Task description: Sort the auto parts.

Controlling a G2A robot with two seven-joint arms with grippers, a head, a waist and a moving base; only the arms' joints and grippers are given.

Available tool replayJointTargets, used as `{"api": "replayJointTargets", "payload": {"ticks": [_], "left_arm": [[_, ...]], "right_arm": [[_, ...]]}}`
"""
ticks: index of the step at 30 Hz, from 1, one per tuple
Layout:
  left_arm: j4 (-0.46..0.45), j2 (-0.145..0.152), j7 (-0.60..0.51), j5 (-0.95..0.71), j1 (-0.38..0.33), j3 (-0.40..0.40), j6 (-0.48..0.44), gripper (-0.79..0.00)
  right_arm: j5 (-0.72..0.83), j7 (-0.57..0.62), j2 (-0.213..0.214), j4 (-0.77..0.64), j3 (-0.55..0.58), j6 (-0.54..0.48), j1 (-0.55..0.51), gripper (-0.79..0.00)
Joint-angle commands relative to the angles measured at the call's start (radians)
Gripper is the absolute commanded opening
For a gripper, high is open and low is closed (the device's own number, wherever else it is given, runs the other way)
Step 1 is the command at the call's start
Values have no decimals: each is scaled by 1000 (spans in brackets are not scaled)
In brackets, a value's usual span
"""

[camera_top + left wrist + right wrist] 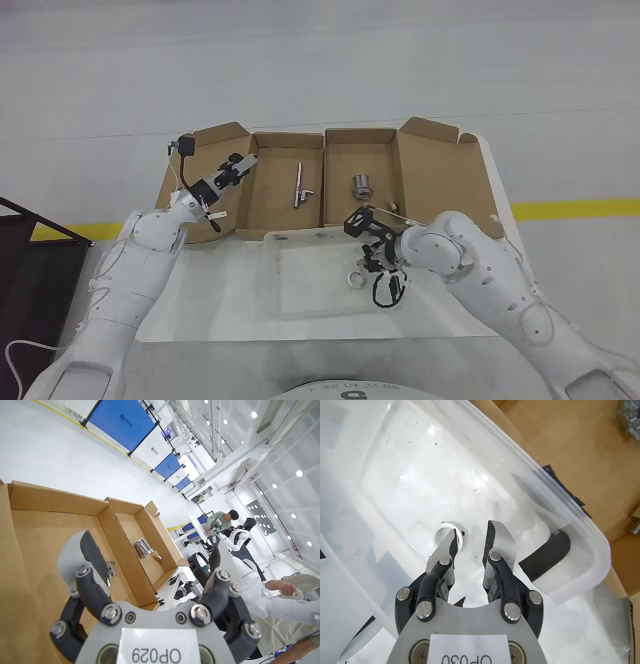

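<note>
- Holds the left gripper above the outer side of the left cardboard box, arm stretched forward, jaws spread wide with nothing between them.
- Bends the right arm inward, with the right gripper over the right end of the clear plastic bin, jaws narrowly parted, gripping nothing.
- Leaves a white ring flat on the bin floor, just beside one fingertip.
- Shows a slim metal rod in the left box, a stubby metal cylinder in the right cardboard box.

Table: white top.
Floor line: yellow stripe on the grey floor beyond the table.
Blue panels: row standing across the hall.
Ceiling lights: round, lit.
</note>
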Motion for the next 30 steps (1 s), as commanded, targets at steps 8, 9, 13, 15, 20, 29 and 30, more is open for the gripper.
{"api": "replayJointTargets", "payload": {"ticks": [8,9,13,15,20,29,30], "left_arm": [[0,0,0,0,0,0,0,0],[0,0,0,0,0,0,0,0],[0,0,0,0,0,0,0,0],[0,0,0,0,0,0,0,0],[0,0,0,0,0,0,0,0],[0,0,0,0,0,0,0,0],[0,0,0,0,0,0,0,0]], "right_arm": [[-63,28,-22,25,-96,28,48,-529],[-68,28,-25,27,-103,33,53,-529],[-77,28,-35,44,-127,54,74,-539],[-79,26,-40,54,-137,64,84,-548],[-82,30,-51,77,-161,76,105,-579],[-90,43,-69,106,-199,84,135,-671],[-91,43,-70,107,-200,85,137,-785]]}}
